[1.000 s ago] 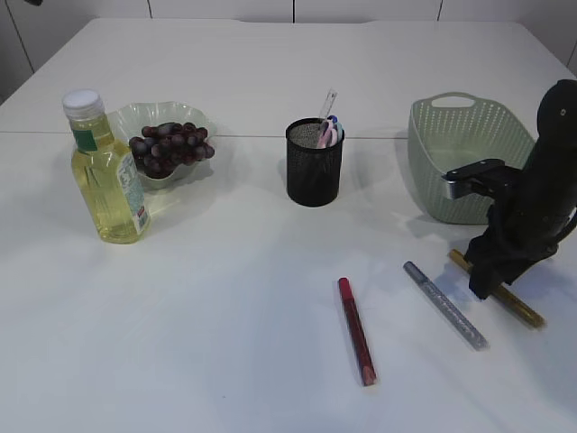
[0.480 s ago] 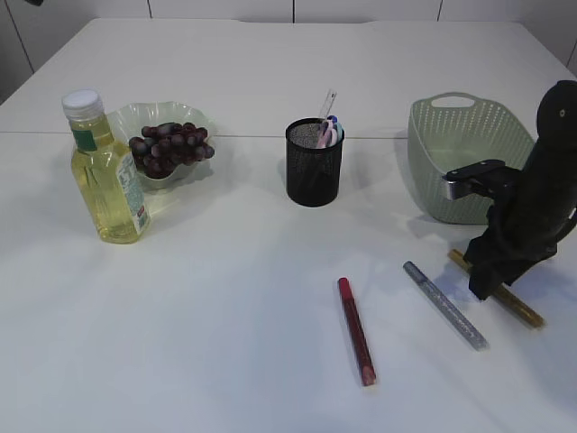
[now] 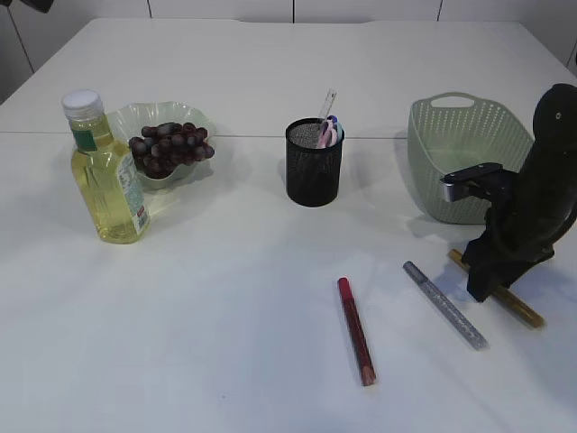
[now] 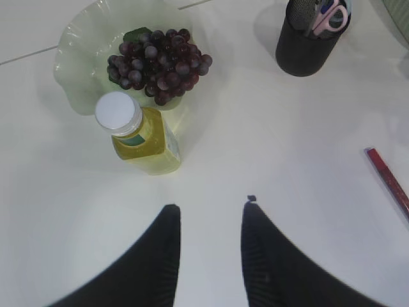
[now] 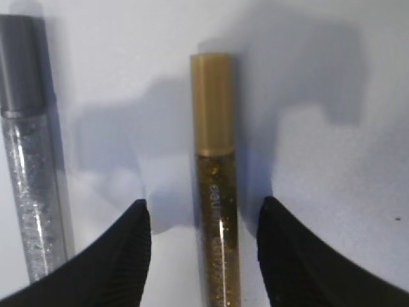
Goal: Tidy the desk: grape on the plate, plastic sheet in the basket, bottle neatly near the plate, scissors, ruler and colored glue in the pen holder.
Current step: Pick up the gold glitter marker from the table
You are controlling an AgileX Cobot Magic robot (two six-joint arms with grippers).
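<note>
Two ribbed black right fingers (image 5: 128, 256) straddle, wide apart, the slim glittery gold glue tube (image 5: 217, 192).

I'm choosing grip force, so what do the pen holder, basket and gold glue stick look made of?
Pen holder: black wire mesh, probably metal, matte; light shows through it. Basket: pale green moulded plastic, perforated walls, dull. Gold glue stick: clear glossy tube, likely plastic, glitter inside, opaque gold cap.

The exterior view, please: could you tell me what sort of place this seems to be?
Probably a staged desk on a plain white table: a mesh pen holder with scissors, glue pens lying loose, a basket.
</note>
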